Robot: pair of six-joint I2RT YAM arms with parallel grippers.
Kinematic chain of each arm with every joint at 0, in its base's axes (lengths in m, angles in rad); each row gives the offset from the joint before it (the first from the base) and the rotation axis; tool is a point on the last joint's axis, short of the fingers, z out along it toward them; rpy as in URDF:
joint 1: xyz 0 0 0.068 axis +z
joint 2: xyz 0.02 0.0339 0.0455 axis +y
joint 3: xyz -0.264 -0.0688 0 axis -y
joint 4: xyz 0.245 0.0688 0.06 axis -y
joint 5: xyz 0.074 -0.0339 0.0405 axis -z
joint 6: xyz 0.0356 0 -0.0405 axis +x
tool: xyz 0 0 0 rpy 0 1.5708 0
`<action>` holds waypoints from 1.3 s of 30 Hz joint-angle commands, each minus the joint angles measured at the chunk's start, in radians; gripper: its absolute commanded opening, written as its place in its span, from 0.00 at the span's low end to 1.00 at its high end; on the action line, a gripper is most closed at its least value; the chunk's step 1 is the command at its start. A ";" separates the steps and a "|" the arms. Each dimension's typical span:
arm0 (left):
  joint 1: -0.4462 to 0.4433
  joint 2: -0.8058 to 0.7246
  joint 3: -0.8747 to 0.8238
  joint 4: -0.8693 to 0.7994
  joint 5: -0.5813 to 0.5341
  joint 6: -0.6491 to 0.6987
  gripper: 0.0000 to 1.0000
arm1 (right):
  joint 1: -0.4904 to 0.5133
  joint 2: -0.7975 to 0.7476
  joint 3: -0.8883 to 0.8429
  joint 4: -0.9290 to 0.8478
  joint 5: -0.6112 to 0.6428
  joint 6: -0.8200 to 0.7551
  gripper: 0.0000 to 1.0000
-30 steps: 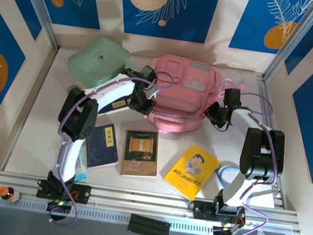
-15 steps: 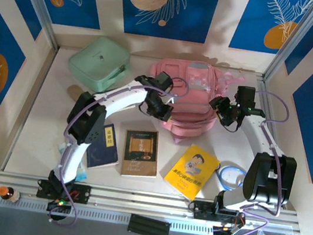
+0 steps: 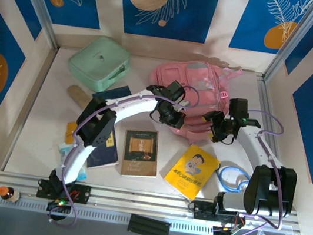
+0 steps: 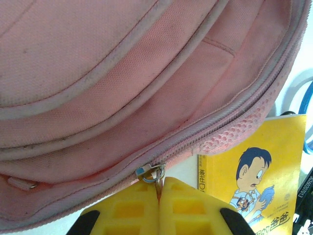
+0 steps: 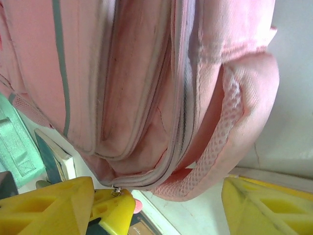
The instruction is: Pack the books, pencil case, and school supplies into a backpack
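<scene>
The pink backpack (image 3: 195, 91) lies at the back middle of the table. My left gripper (image 3: 174, 118) is at its near edge, shut on the metal zipper pull (image 4: 155, 173), yellow fingertips (image 4: 137, 205) pressed together. My right gripper (image 3: 215, 127) stands open at the backpack's near right corner, with the mesh strap (image 5: 220, 147) between its spread fingers (image 5: 54, 205), untouched. A yellow book (image 3: 192, 170), a brown book (image 3: 141, 152) and a navy book (image 3: 104, 145) lie in front. Another navy book (image 3: 113, 93) and the beige pencil case (image 3: 80, 95) lie to the left.
A mint-green square case (image 3: 99, 64) sits at the back left. A blue ring (image 3: 232, 176) lies right of the yellow book, and small items (image 3: 71, 132) sit near the left arm's base. Walls close in the back and both sides.
My left gripper has pulled the zipper pull rightward and nearer, dragging and turning the backpack. My right gripper let go, opened wide and moved nearer. The pencil case and far navy book came into sight.
</scene>
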State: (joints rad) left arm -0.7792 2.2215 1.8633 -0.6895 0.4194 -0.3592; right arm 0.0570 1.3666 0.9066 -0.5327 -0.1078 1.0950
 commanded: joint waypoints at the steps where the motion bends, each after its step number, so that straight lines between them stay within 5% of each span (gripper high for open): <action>1: -0.001 -0.003 -0.007 0.020 0.031 -0.005 0.00 | 0.029 -0.001 -0.021 -0.023 0.019 0.097 0.72; 9: -0.001 -0.004 -0.016 0.011 0.042 0.008 0.00 | 0.071 0.084 0.007 -0.062 0.066 0.190 0.78; 21: -0.002 -0.004 -0.009 -0.034 0.026 0.030 0.00 | 0.095 0.236 0.064 0.003 0.052 0.175 0.72; 31: 0.010 0.020 0.090 -0.217 -0.051 0.173 0.00 | 0.074 0.218 0.050 -0.007 0.141 0.141 0.31; 39: 0.071 -0.010 0.072 -0.339 -0.217 0.286 0.00 | 0.054 0.165 0.051 -0.013 0.177 0.098 0.26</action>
State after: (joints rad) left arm -0.7555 2.2288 1.9335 -0.9012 0.3126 -0.1417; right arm 0.1299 1.5799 0.9493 -0.5289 0.0021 1.2236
